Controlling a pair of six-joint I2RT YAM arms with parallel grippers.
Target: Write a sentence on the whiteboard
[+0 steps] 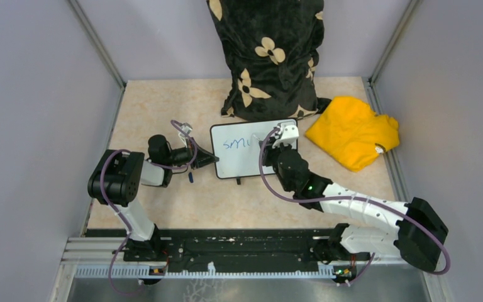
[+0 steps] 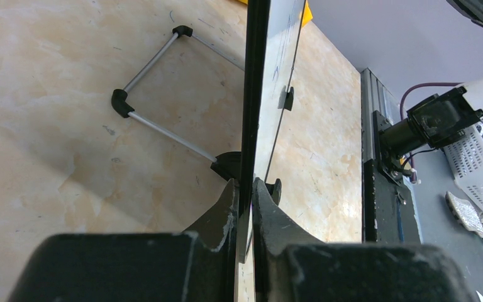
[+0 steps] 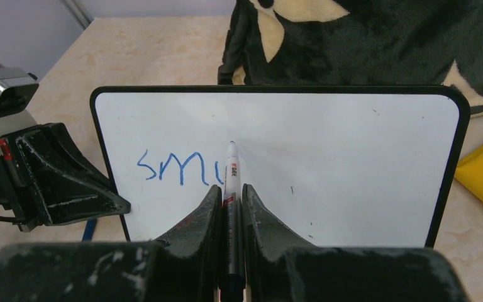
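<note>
Right pincer (image 3: 231,192) of mine was clamped on a marker (image 3: 231,165), both fingers pressed against its barrel and the tip pointing up at the whiteboard (image 3: 352,157). That tip sat right at the end of the last blue stroke; whether it actually touched the surface I could not tell. Of the sentence (image 3: 175,168), only the blue letters "sm" and one more short stroke showed, on the board's left half. My left pincer (image 2: 245,189) was closed on the board's left edge, with the thin panel squeezed between its two fingers. The board stood on the counter (image 1: 163,107), tilted back a little, with a wire stand (image 2: 157,129) behind it resting on the same surface. A black flowered cloth (image 1: 270,56) rose just behind the board, and a yellow cloth (image 1: 352,132) lay crumpled near its right side.
</note>
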